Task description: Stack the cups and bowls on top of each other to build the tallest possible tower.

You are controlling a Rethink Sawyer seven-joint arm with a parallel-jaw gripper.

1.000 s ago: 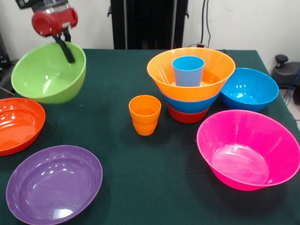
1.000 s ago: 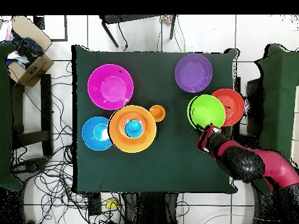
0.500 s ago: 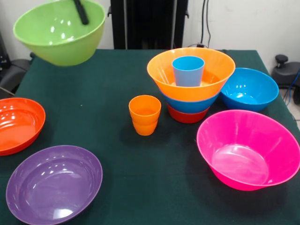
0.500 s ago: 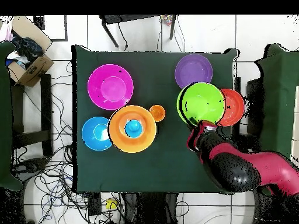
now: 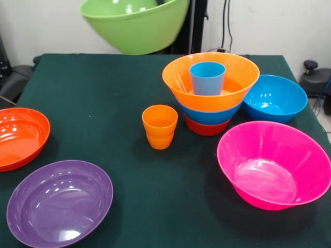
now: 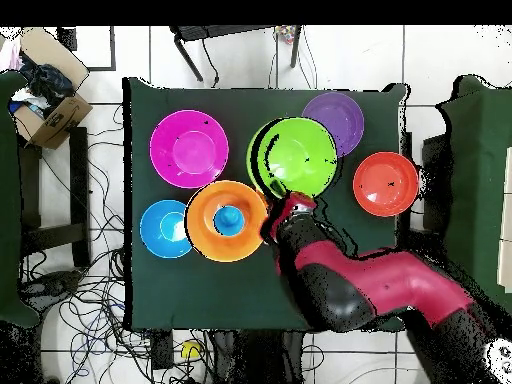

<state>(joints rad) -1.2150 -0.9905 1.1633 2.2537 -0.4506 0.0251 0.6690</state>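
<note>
overhead view: gripper (image 6: pixel 287 206) holds lime green bowl (image 6: pixel 294 157) aloft.

lime green bowl (image 5: pixel 135 23) — pink bowl (image 5: pixel 274 165)

The end effector (image 6: pixel 287 209) sits at the rim of the lime green bowl (image 6: pixel 296 157), on the side nearest the robot's base; it grips the bowl. The orange bowl (image 6: pixel 222 222), with a light blue cup (image 6: pixel 229 219) inside, lies just beside the end effector. Farther off on the dark worktop (image 6: pixel 230 290) are the pink bowl (image 6: pixel 188 149), blue bowl (image 6: pixel 162 229), red-orange bowl (image 6: pixel 385 184) and purple bowl (image 6: pixel 343 115).
</note>
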